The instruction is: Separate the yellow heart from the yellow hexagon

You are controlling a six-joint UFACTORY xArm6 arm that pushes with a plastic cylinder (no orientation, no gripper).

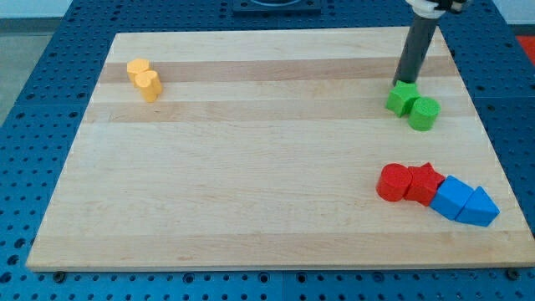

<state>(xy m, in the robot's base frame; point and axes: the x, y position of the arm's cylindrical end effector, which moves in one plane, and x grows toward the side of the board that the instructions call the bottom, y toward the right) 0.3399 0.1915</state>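
Two yellow blocks sit touching each other near the view's top left of the wooden board [251, 167]. The upper left one is the yellow hexagon [137, 69]; the lower right one is the yellow heart [150, 85]. My tip [401, 82] is far away at the view's top right, right behind a green block [402, 99], touching or nearly touching its top edge. The dark rod rises from the tip up out of the view's top.
A second green block, a cylinder [424, 114], touches the first on its lower right. At the view's lower right a red cylinder [392, 182], a red star-like block [424, 184], a blue cube [452, 197] and a blue triangle [478, 208] lie in a row.
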